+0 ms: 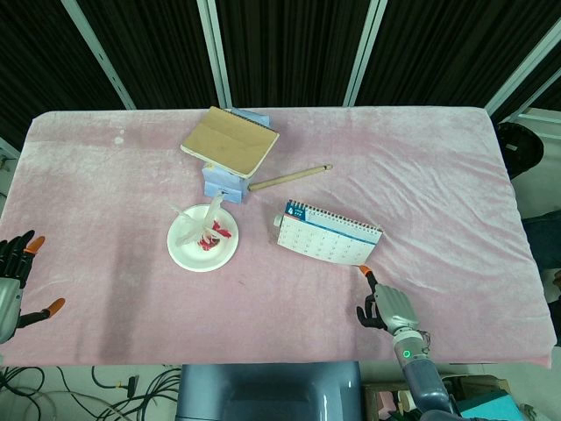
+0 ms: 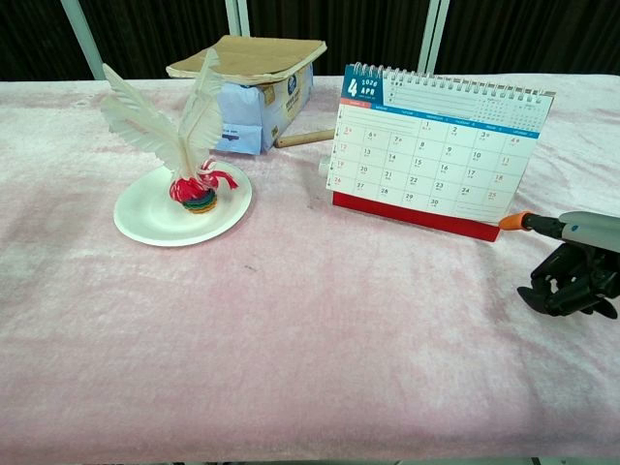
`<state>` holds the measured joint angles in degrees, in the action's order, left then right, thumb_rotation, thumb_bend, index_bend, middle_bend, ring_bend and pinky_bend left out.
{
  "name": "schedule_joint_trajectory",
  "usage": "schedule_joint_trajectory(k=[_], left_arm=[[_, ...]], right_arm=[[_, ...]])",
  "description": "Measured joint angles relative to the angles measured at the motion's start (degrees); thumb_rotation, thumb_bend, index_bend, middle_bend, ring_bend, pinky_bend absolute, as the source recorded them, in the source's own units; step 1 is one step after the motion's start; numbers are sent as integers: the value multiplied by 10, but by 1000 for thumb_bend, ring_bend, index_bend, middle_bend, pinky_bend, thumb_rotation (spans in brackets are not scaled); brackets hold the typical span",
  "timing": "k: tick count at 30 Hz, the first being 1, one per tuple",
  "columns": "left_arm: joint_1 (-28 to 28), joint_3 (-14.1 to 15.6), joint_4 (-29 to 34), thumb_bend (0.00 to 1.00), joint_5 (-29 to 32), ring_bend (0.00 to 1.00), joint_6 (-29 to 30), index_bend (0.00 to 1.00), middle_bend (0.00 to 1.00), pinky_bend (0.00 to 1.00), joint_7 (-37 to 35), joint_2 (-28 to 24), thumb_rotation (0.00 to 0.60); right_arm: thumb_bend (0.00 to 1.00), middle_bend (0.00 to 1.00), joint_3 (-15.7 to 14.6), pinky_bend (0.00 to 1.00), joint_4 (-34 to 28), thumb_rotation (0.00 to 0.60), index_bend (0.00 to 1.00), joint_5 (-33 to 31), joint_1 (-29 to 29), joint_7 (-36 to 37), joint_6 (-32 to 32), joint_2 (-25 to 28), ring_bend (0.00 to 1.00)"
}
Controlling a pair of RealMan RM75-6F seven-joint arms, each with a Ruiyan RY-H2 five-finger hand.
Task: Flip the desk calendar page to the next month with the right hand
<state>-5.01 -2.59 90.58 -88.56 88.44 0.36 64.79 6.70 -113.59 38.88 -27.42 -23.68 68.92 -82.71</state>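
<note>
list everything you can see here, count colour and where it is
desk calendar: one, white pages with blue header and red base, standing right of centre, open at April
paper plate: one, white, left of the calendar
shuttlecock: one, white feathers over a red and multicoloured base, on the plate
notebook: one, tan cover, resting on a light blue box at the back
wooden stick: one, tan, beside the box
tablecloth: one, pink
right hand: one, grey with orange fingertip extended near the calendar's lower right corner
left hand: one, dark, at the left edge

Pink-clothed table (image 1: 131,184), desk calendar (image 1: 326,235), white plate (image 1: 186,254), blue box (image 1: 219,182), wooden stick (image 1: 289,177)
</note>
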Motion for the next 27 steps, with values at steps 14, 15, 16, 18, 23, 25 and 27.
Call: schedule_joint_trajectory(k=[14, 15, 16, 18, 23, 25, 27], left_arm=[[2, 0, 1, 0, -1, 0, 3, 0, 0, 0, -2, 0, 600], [2, 0, 1, 0, 0, 0, 3, 0, 0, 0, -2, 0, 600], [1, 0, 1, 0, 0, 0, 3, 0, 0, 0, -2, 0, 600], [1, 0, 1, 0, 0, 0, 2, 0, 0, 0, -2, 0, 600], [2, -1, 2, 0, 0, 0, 3, 0, 0, 0, -3, 0, 600], [2, -1, 2, 0, 1, 0, 3, 0, 0, 0, -4, -1, 600], [2, -1, 3, 0, 1, 0, 2, 0, 0, 0, -4, -1, 600]], right_arm=[[454, 717, -1, 789, -2, 600, 0, -2, -1, 0, 2, -1, 757], [454, 717, -1, 789, -3, 600, 0, -1, -1, 0, 3, -1, 757], [453, 717, -2, 789, -5, 600, 0, 0, -1, 0, 4, -1, 757], [453, 717, -4, 789, -9, 600, 0, 3, -1, -1, 5, -1, 757], [454, 717, -6, 789, -15, 600, 0, 8, 0, -3, 11, -2, 757], [454, 717, -5, 789, -15, 600, 0, 8, 0, -4, 12, -3, 757], [454, 717, -4, 789, -15, 600, 0, 7, -1, -5, 14, -3, 757]])
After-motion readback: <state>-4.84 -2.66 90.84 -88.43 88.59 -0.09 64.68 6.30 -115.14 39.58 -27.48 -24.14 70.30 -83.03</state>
